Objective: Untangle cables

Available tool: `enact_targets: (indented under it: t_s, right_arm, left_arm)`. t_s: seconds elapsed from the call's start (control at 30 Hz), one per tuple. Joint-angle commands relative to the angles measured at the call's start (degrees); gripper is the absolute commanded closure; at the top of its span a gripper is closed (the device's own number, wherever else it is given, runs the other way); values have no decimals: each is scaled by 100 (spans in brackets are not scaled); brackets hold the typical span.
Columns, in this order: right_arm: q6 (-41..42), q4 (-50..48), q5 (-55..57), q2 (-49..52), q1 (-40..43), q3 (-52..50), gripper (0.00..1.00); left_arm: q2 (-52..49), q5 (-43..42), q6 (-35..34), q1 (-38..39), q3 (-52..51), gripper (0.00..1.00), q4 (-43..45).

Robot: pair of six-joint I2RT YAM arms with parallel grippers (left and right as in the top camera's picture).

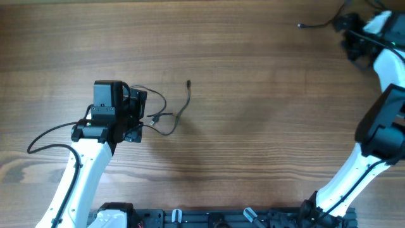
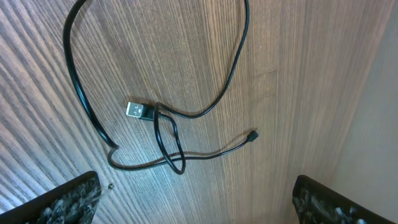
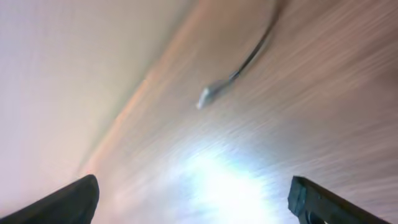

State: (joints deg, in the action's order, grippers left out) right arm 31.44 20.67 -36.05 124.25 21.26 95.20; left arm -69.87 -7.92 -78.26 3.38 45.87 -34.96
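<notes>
The left hand (image 2: 196,200) is spread wide, with nothing between its dark, rough-faced fingers (image 2: 68,199). Just ahead of them lies a thin, glossy black cable (image 2: 194,116). It crosses itself in loose loops, with a flat silver USB plug (image 2: 138,111) in the tangle and a tiny plug (image 2: 252,135) at the free end. Far right, the right hand (image 3: 196,200) is also spread and empty. A second cable (image 3: 249,59) with a pale plug lies beyond its fingertips, blurred. The tabletop (image 1: 266,126) is brown wood with fine straight grain.

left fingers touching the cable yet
Apart: the left wrist view shows bare wood between the left fingers and the cable.
</notes>
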Motion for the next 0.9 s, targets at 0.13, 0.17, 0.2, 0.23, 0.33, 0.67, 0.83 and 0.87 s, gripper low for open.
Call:
enact_targets:
  t_s: [0.13,0.17,0.2,0.23,0.33,0.67,0.83,0.87]
  right_arm:
    - [-2308,2280,-925,-74,-1718,-22,0]
    - [-2614,2544,-925,-74,-2004,-22,0]
    - [-2817,2756,-925,-74,-2277,-22,0]
    - [-3029,2938,-925,-74,-2549,-22,0]
    - [-3864,3359,-925,-74,-3397,-22,0]
    - [-4251,1928,-553,-72,-5810,-190,0]
    - [-4212,1088,1119,-55,-6634,-197,0]
    - [-4238,1034,1167,-55,-6756,-197,0]
  left_arm:
    - [-22,98,48,26,-4,0,-2]
    - [-22,127,-26,26,-4,0,57]
    - [-22,234,-31,9,-4,0,208]
    - [-9,245,-13,-59,-4,0,304]
    - [267,-42,114,-599,-2,0,308]
    - [2479,-334,1829,-3679,-4,0,-1163]
    - [2949,-315,1827,-4411,-4,0,-1624]
    - [2946,-317,1827,-4450,-4,0,-1696]
